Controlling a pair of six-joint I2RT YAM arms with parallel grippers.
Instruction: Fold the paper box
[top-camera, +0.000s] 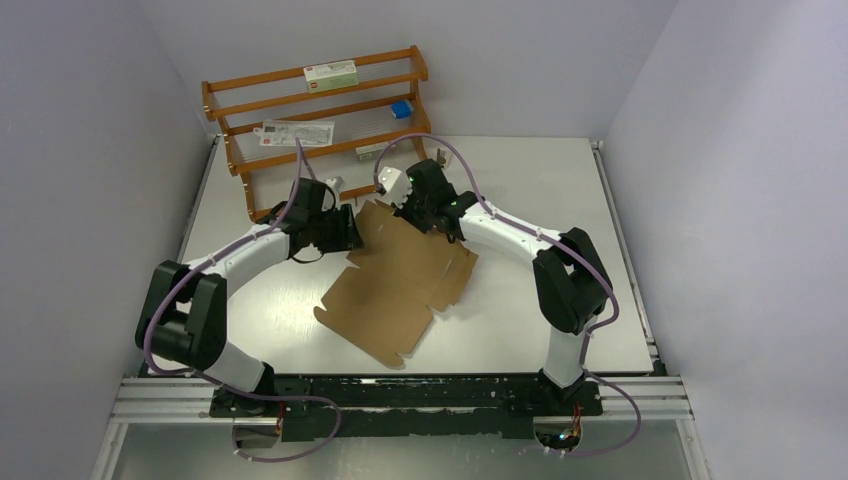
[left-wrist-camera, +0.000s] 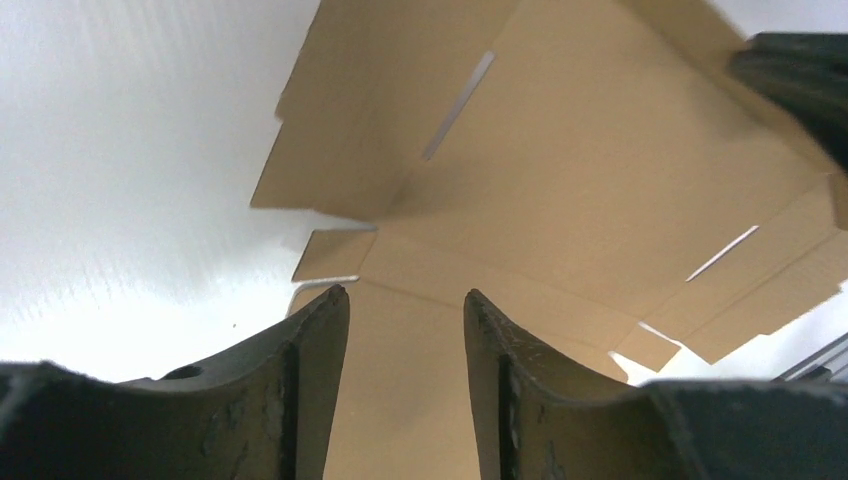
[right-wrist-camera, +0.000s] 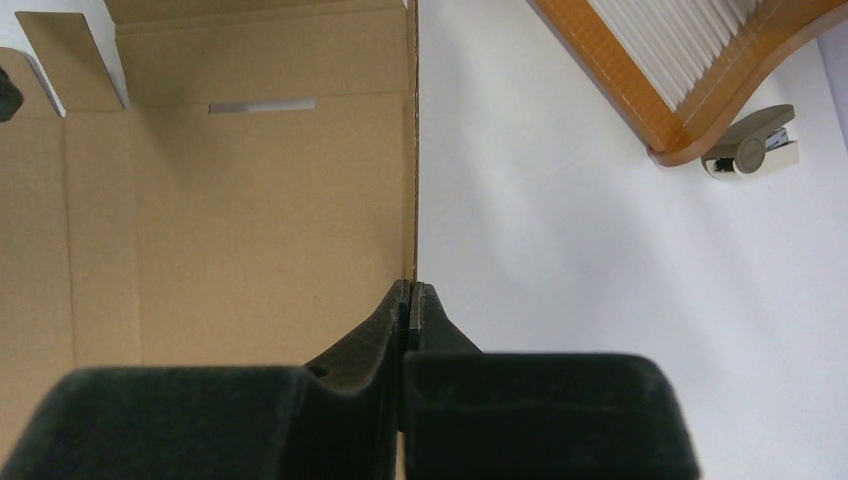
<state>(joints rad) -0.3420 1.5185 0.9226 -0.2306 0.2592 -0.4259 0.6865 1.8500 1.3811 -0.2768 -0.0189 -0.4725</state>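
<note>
The paper box (top-camera: 400, 285) is a flat brown die-cut cardboard sheet with flaps and slots, lying in the middle of the table with its far end raised. My right gripper (top-camera: 432, 213) is shut on the sheet's far edge (right-wrist-camera: 413, 180), pinching a thin upright panel between its jaws (right-wrist-camera: 410, 288). My left gripper (top-camera: 350, 228) is open at the sheet's far left corner, its fingers (left-wrist-camera: 325, 330) spread over the cardboard (left-wrist-camera: 560, 180) with nothing between them. The right gripper's black tip shows at the top right of the left wrist view (left-wrist-camera: 800, 75).
A wooden rack (top-camera: 320, 120) stands at the back of the table, holding a white red-labelled carton (top-camera: 330, 73), a small blue box (top-camera: 401, 109) and a flat packet (top-camera: 297, 133). A small grey clip-like object (right-wrist-camera: 750, 145) lies by the rack's foot. Walls close both sides.
</note>
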